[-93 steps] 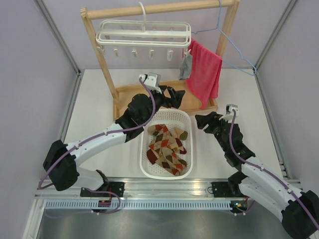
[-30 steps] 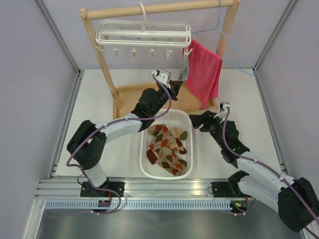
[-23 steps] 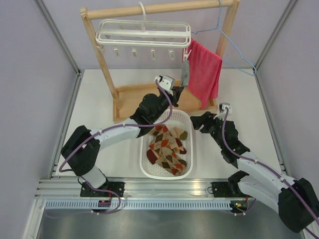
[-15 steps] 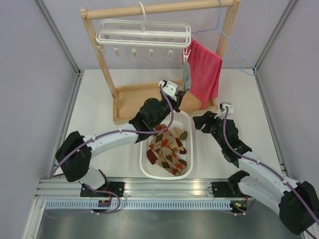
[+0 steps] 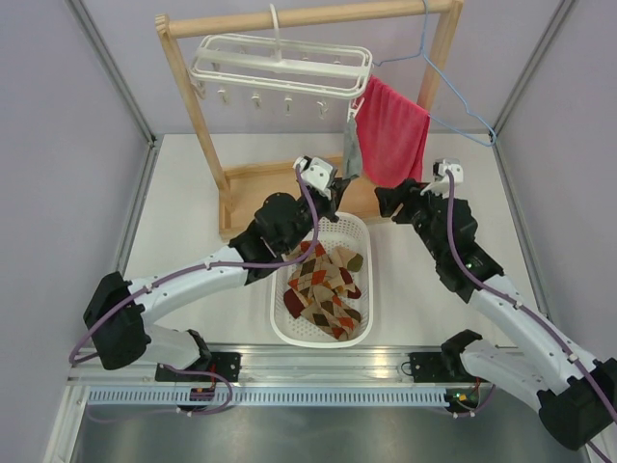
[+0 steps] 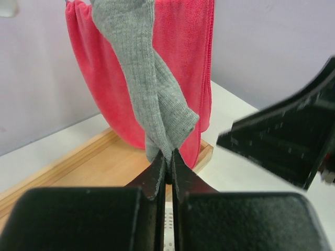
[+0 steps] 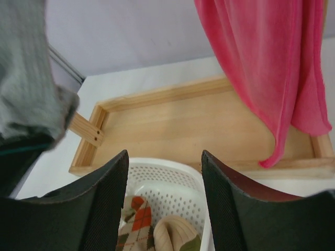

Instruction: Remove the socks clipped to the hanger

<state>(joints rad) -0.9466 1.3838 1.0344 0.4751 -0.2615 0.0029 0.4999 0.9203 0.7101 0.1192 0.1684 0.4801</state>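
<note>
Looking down from the top camera, the white hanger (image 5: 281, 66) hangs by its hook from the wooden rack (image 5: 308, 17) at the back of the worktop (image 5: 183, 193). Its right end sits a bit lower than its left, and a row of small clips (image 5: 255, 98) dangles under it. One grey sock (image 5: 351, 152) runs straight down from the hanger's right corner, right beside the pink towel (image 5: 395, 130). The left end effector (image 5: 342, 180) is clamped on the sock's bottom end, just past the far rim of the white basket (image 5: 278, 309). The argyle socks (image 5: 323, 285) are piled in that basket. The right end effector (image 5: 388, 201) hovers off the basket's far right corner, near the towel's lower edge, close to the left one but apart from it. A blue wire hanger (image 5: 453, 92) hangs at the rack's right end.

Left wrist cam: the jaws are pinched tight on the tip of the grey sock. It rises twisted in front of the towel and runs out of the top of the shot. The wooden tray (image 6: 99, 162) lies behind it, and the other arm's dark fingers poke in from the right.

Right wrist cam: the jaws stand apart with nothing between them, above the basket's far rim. The tray is beyond, the towel hangs at upper right, and the grey sock is blurry at the left edge.
</note>
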